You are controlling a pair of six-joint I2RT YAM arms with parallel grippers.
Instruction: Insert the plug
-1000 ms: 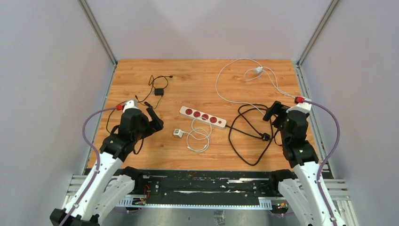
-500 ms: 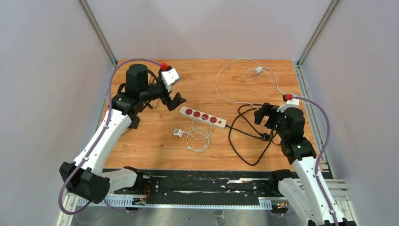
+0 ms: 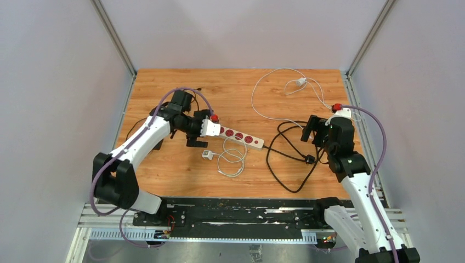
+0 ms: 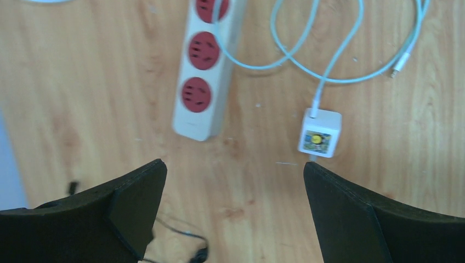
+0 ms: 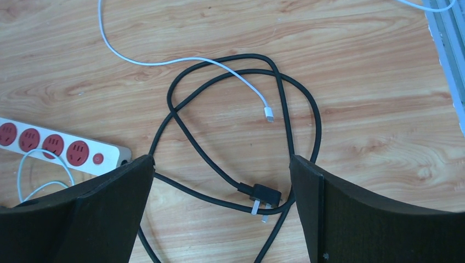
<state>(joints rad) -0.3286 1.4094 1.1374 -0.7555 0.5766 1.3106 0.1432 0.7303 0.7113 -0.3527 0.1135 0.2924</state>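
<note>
Item: my left pincer, spread wide and empty, poised over the small white cube charger plug beside the white power strip with red sockets at the centre of the wooden counter, likely for pickup. My right pincer: wide, empty, above the black corded plug near the right edge.

The left arm and right arm both have white link shells joined by black motor housings. A lilac cable loops along each to a red connector behind the pincer. Its fingers are matte black wedges.
</note>
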